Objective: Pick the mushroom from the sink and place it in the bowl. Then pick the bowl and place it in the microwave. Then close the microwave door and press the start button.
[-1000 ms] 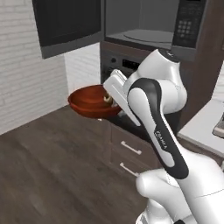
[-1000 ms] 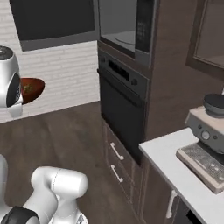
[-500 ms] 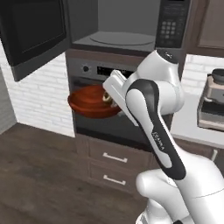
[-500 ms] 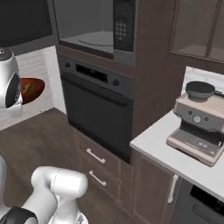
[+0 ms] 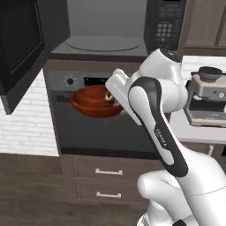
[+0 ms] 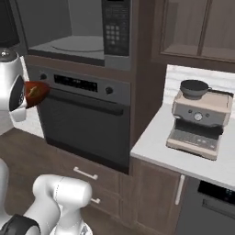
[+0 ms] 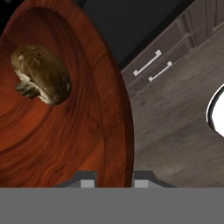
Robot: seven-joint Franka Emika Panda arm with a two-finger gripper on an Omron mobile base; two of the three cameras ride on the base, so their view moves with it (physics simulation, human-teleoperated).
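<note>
Reddish-brown glossy wooden bowl [image 5: 95,102] w/ grain rings hangs in mid-air in front of the dark built-in oven [image 5: 106,128], level w/ the oven's upper door and just below its knob-and-display strip. Small brown-tan mushroom [image 7: 41,74] lies inside the bowl, cap up against the inner wall; in left base view it peeks over the rim on the arm side [image 5: 109,96]. Two-finger gripper [image 7: 111,179] is clamped narrow on the bowl's rim, one tip inside the rim, one outside; bowl is carried clear of any surface.

Above the bowl: large dark grey microwave [image 5: 106,26], cavity open, round glass turntable [image 5: 102,43] visible on its floor, keypad panel [image 5: 165,24] on the right side. Wide dark grey microwave door [image 5: 22,48] w/ dark window is swung fully out to the left of the bowl. From right base view the bowl [image 6: 36,91] shows as a red edge beside the white arm, left of the oven's bar handle [image 6: 78,102].

Below the oven: two brown drawers w/ silver handles [image 5: 108,171]. Right of the oven, on a pale counter [image 6: 183,156], sits a beige espresso machine [image 6: 199,121] w/ a dark round top. Floor [image 7: 175,131] is dark wood plank.
</note>
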